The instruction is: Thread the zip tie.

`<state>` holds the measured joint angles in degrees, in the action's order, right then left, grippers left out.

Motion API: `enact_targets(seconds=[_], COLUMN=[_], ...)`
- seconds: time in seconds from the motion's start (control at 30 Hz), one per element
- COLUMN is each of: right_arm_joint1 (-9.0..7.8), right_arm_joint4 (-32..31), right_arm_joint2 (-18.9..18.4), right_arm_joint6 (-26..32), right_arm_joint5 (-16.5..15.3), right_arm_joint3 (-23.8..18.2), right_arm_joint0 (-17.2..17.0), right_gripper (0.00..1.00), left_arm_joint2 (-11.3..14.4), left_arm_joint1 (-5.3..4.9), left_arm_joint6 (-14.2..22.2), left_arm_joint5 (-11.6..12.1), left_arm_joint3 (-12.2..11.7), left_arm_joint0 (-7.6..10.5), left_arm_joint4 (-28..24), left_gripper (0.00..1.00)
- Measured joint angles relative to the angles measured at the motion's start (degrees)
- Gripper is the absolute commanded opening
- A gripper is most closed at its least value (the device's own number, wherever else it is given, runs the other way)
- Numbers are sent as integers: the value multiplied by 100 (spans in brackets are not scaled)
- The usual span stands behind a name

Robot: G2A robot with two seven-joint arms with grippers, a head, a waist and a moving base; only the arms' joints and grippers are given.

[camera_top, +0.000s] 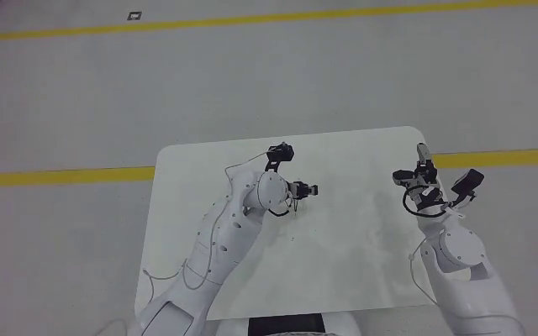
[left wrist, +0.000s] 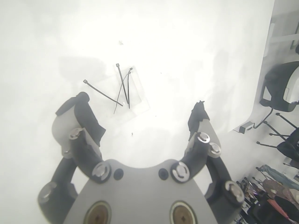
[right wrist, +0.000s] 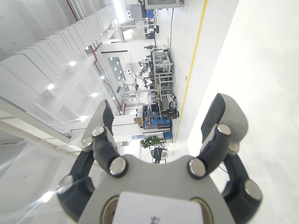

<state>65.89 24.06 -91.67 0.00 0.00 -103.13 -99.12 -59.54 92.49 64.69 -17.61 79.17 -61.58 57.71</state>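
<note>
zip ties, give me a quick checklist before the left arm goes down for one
1. Left end effector open and empty: ok.
2. Thin black plastic zip ties in sight on the white table: ok.
3. Ties lying apart from each other: not ok, they cross.
4. Ties clear of other things: not ok, two lie over a clear flat plastic sheet.
5. Right end effector open and empty: ok.
6. Height above the ties: cannot tell.
</note>
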Motion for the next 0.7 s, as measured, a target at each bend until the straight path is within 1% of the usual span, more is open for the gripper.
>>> enact_targets(seconds=[0.07,0.17,0.7], right_arm_joint1=[0,0,0], right_arm_joint4=[0,0,0], right_arm_joint2=[0,0,0], right_arm_joint6=[0,0,0], right_arm_joint5=[0,0,0], right_arm_joint3=[0,0,0], right_arm_joint0=[0,0,0], right_gripper=[100,100,100], left_arm_joint2=[-11,-72,-69], left_arm_joint1=[-3,3,4], left_arm_joint6=[-128,-386,-405], left_arm_joint5=[8,-185,-187], left_arm_joint3=[-129,-257,-262], left_arm_joint0=[23,49,52], left_arm_joint4=[-178,-373,-374], left_gripper=[100,100,100])
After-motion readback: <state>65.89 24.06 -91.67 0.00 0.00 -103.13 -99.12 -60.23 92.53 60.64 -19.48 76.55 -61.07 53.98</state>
